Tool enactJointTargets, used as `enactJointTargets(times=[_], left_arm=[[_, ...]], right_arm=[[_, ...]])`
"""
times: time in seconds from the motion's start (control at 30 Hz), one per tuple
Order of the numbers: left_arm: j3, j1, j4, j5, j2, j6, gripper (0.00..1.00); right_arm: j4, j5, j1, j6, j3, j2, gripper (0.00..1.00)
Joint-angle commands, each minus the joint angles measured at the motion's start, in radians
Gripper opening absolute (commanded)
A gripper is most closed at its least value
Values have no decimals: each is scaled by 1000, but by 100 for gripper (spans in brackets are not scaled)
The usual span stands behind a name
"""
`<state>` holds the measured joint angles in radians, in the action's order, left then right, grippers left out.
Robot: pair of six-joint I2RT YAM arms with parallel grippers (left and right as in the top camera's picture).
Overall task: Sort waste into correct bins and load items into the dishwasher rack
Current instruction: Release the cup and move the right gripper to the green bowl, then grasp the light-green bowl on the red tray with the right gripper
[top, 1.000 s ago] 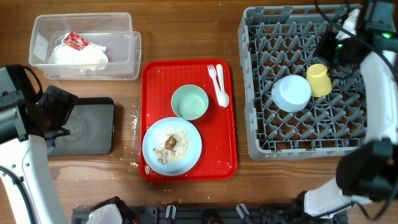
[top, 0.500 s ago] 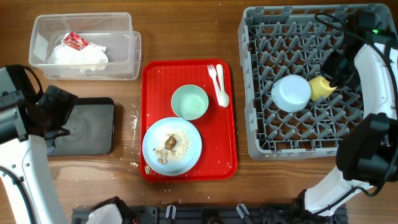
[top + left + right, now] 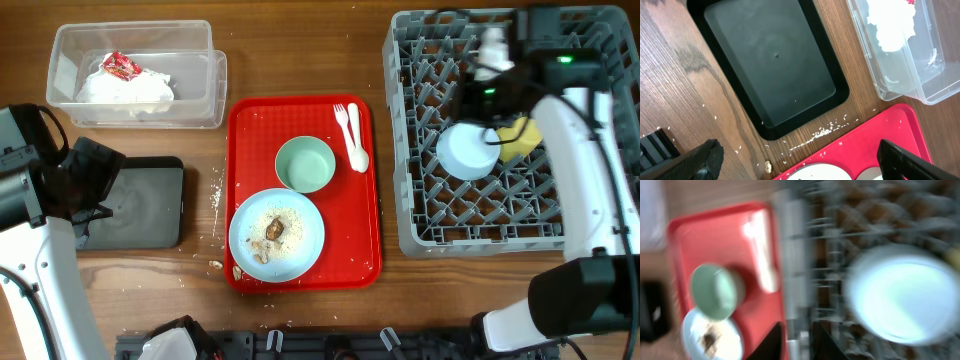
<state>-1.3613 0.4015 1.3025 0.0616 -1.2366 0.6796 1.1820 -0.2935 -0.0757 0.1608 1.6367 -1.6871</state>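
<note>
Already napkins (image 3: 125,88), wrapper (image 3: 120,66) binned; blue bowl (image 3: 468,150), cup (image 3: 518,138) racked; plate (image 3: 276,235), green bowl (image 3: 305,164), cutlery (image 3: 352,135) remain; left jaws gape empty, right nearly shut.

Lab bench staged as dish station: wooden table (image 3: 300,50), dishwasher rack (image 3: 470,240), red tray (image 3: 350,230).

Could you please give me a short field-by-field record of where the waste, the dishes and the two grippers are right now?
clear tub: white napkins and red-and-white wrapper inside
black tray: empty
red tray: green bowl, fork, spoon, blue plate with food scraps
crumbs: scattered between black tray and red tray
rack: blue bowl and yellow cup inside
left gripper: open, holding nothing
right gripper: above rack; blurred view, state unclear
</note>
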Motion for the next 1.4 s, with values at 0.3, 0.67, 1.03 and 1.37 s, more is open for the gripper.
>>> enactJointTargets(times=[0.3,0.67,1.03,1.37], left_arm=[[0,7,0,3,7,13,100],[0,7,0,3,7,13,100],[0,7,0,3,7,13,100],[0,7,0,3,7,13,100]], right_arm=[[-383,31,-571,134,-2,-39,100],[-381,27,-641,243,-3,-80,100],[-331,-3,-641,291,-3,-82,99],[-279,90,-713,298,-25,-119,99]])
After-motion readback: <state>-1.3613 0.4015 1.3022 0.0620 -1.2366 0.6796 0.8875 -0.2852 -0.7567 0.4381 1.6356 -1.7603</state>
